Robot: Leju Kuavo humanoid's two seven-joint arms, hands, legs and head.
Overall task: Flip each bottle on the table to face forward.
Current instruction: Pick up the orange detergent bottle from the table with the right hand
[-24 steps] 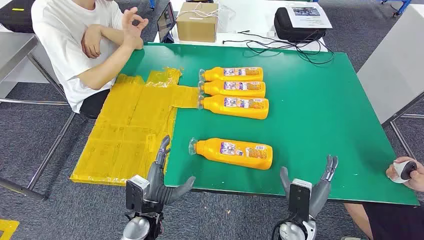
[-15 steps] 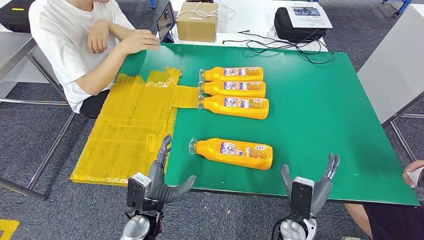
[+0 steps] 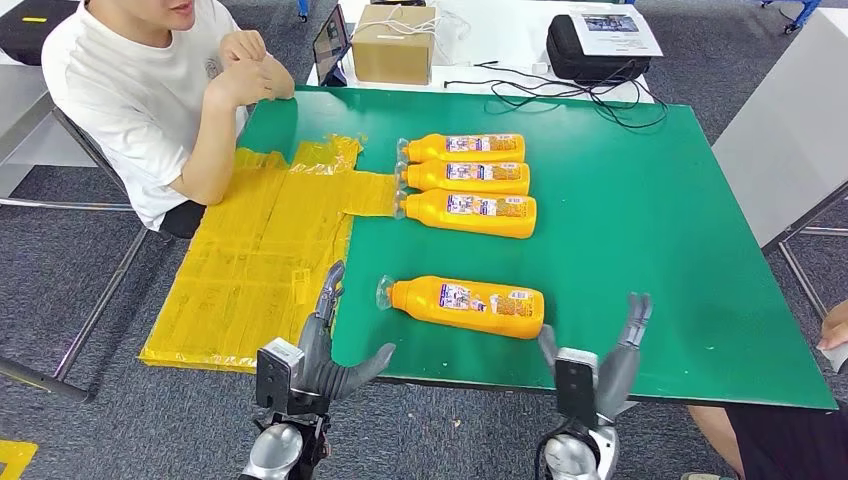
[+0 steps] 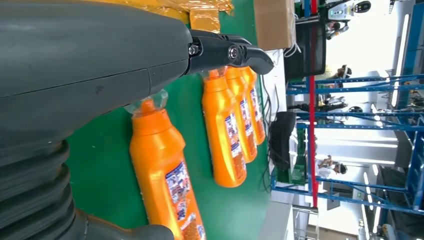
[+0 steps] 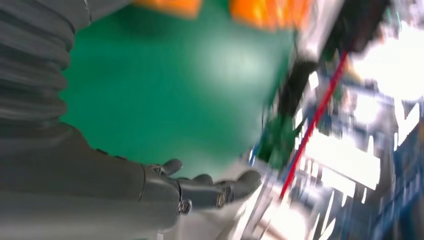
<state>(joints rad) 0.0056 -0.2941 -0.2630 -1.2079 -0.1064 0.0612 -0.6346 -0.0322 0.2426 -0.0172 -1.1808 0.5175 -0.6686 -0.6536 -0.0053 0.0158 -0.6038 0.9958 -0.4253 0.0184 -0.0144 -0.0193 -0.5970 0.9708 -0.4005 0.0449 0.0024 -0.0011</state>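
Several orange bottles lie on their sides on the green table (image 3: 640,210). Three lie in a row at the back: one (image 3: 463,148), a second (image 3: 466,177) and a third (image 3: 470,213), labels showing. A nearer bottle (image 3: 466,305) (image 4: 165,175) lies alone by the front edge, cap pointing left. My left hand (image 3: 325,345) (image 4: 100,55) hovers open at the front edge, left of the near bottle's cap, holding nothing. Just below the near bottle's base end, my right hand (image 3: 600,365) (image 5: 200,190) is raised open and empty at the front edge. The right wrist view is blurred.
Yellow sheeting (image 3: 260,250) covers the table's left part. A person in a white shirt (image 3: 130,90) sits at the far left corner. A cardboard box (image 3: 394,42), a black case (image 3: 590,45) and cables (image 3: 560,90) lie behind. Another person's hand (image 3: 835,330) is at the right edge.
My right hand has moved left, closer to the near bottle's base end. The seated person pulled their arm back toward their body. The bottles have not moved.
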